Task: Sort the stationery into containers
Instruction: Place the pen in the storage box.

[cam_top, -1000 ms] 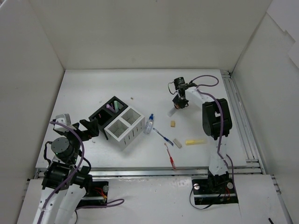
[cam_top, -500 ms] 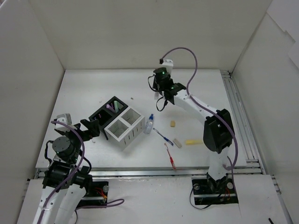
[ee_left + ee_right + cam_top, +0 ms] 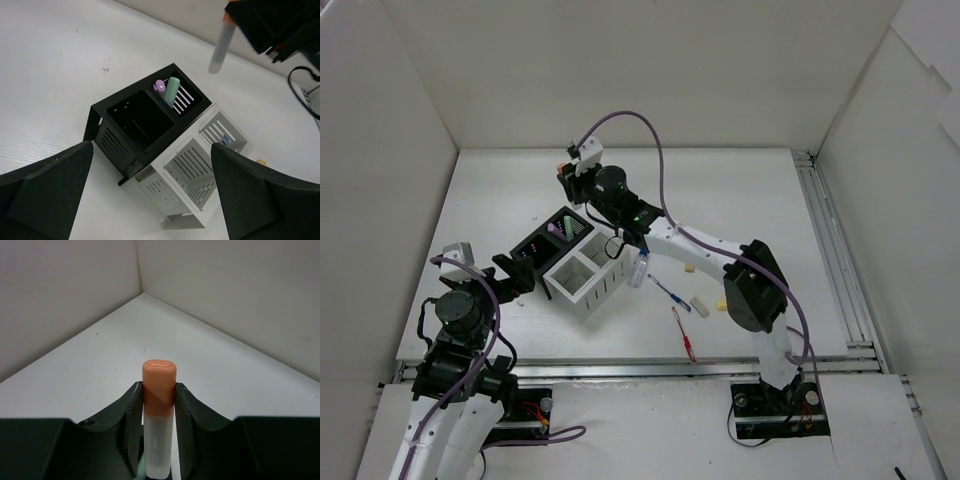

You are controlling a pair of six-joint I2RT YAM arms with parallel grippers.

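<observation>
- A white worktop [image 3: 740,200] walled in by plain white panels carries everything.
- At the near left, the left fingers [image 3: 50,190] are spread wide with nothing between them. They point at the boxes from the near-left side and are apart from them.
- The black box [image 3: 542,245] sits left of centre, touching the white slatted box [image 3: 586,275] on its right.
- In the far compartment of the black box, a lilac-pink highlighter [image 3: 159,87] and a green highlighter [image 3: 173,89] stand leaning side by side.
- Just beyond the far side of the black box, the right fingers [image 3: 131,425] pinch an orange-capped highlighter [image 3: 159,390]. It is held in the air, slightly tilted, with its cap up and its pale body down.
- The clear bottle [image 3: 639,268] with a blue cap is just right of the white slatted box.
- A blue pen [image 3: 669,293] lies slantwise on the worktop near the bottle, on its near-right side.
- One beige eraser [image 3: 690,266] lies right of the bottle, and a second eraser [image 3: 700,305] lies nearer, by the blue pen's end.
- A red pen [image 3: 685,336] lies nearest the front edge.
- A yellow highlighter [image 3: 722,304] is mostly hidden behind the right arm's elbow.
</observation>
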